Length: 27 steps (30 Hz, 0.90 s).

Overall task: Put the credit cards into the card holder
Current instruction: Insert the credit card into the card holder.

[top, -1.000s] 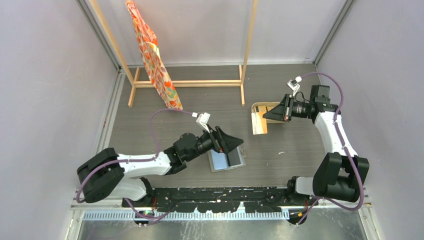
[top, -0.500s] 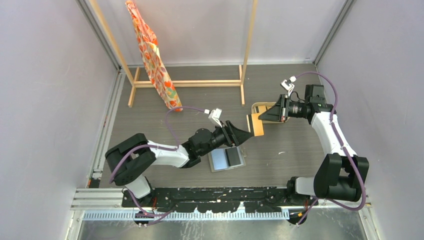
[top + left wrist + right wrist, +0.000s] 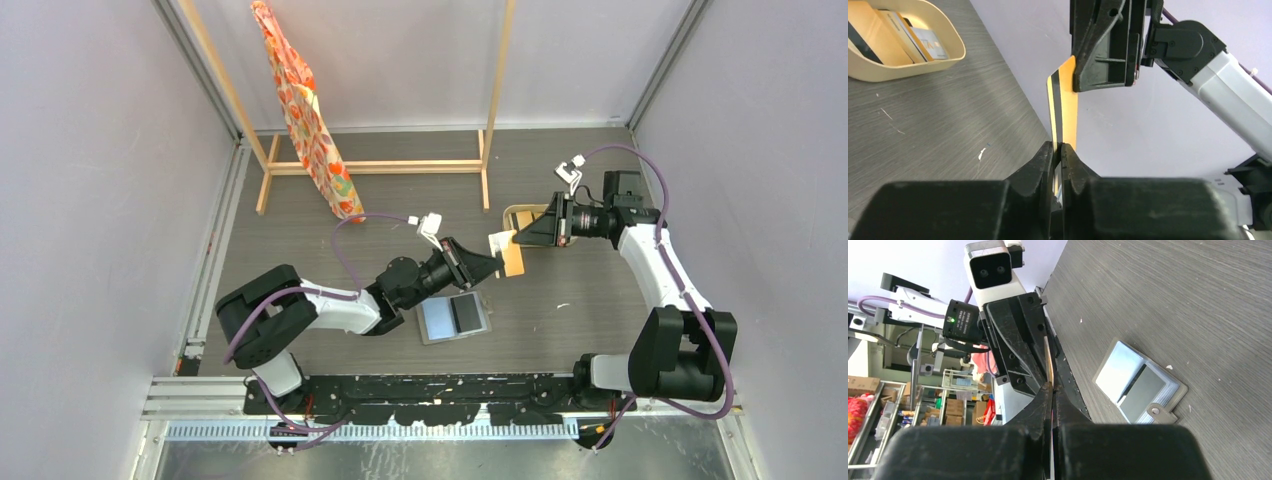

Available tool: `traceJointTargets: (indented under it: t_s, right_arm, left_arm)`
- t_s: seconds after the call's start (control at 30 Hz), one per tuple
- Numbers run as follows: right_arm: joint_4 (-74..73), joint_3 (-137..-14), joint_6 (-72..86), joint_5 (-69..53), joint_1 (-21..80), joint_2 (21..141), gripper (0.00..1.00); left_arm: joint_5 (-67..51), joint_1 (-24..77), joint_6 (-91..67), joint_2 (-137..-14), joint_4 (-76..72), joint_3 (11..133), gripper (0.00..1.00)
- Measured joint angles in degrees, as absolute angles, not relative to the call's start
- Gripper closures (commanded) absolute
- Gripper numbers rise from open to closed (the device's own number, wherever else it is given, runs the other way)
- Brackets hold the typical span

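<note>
While thin orange credit card [image 3: 1068, 105] with dark stripe hangs mid-air, handover is on. Left gripper [image 3: 1058, 148] pinched near-shut on its near edge; right gripper [image 3: 1052, 387] clamped tight on far edge. Judgement: right should release only once left grip is firm, no tugging, card kept flat. Next target likely open grey card holder [image 3: 455, 317], lying near left arm. More cards [image 3: 893, 35] wait in oval beige tray [image 3: 955, 52].

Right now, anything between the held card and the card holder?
Nothing visible. The credit card hangs pinched by the left pincer and right pincer; the card holder lies open and uncovered on the table.
</note>
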<state>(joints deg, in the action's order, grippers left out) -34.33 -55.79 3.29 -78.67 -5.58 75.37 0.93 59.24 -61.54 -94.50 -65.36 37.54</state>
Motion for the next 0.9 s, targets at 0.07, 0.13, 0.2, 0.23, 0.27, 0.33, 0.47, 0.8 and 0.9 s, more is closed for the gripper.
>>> traceJointTargets:
  t_s: [0.07,0.13,0.2,0.23,0.27,0.33,0.47,0.8,0.9]
  right_arm:
    - [-34.24,-55.66,3.01,-78.39,-5.32,75.44,0.99]
    - [-34.24,-55.66,2.48,-78.11,-5.34,75.50,0.78]
    - [-34.70,-55.68,1.74,-77.78,-5.34,75.50,0.55]
    - [-35.46,-55.70,0.49,-77.25,-5.26,75.50,0.51]
    - [-36.34,-55.72,0.01,-76.73,-5.08,75.50,0.46]
    - [-38.06,-55.75,-1.96,-75.92,-4.91,75.48,0.42]
    - [-40.64,-55.75,-4.45,-74.81,-3.73,75.48,0.43]
    - [-44.97,-55.75,-9.26,-74.17,2.15,75.48,0.60]
    - [-45.39,-55.75,-9.63,-75.11,2.17,75.48,0.64]
  left_arm:
    - [0.56,59.20,-61.78,-94.50,-65.78,37.54,1.00]
    - [0.32,59.16,-62.13,-94.50,-66.28,37.54,1.00]
    - [0.34,59.11,-62.17,-94.50,-66.32,37.52,1.00]
    - [0.40,59.11,-62.06,-94.48,-66.52,37.47,1.00]
    - [0.43,59.11,-61.91,-94.37,-66.59,37.36,1.00]
    - [0.62,59.11,-61.17,-93.47,-66.50,36.40,1.00]
    - [0.27,58.57,-59.53,-90.45,-65.47,34.22,1.00]
    - [-4.49,55.46,-58.08,-85.93,-62.26,33.45,1.00]
    - [-5.78,55.37,-58.15,-86.02,-61.89,33.45,1.00]
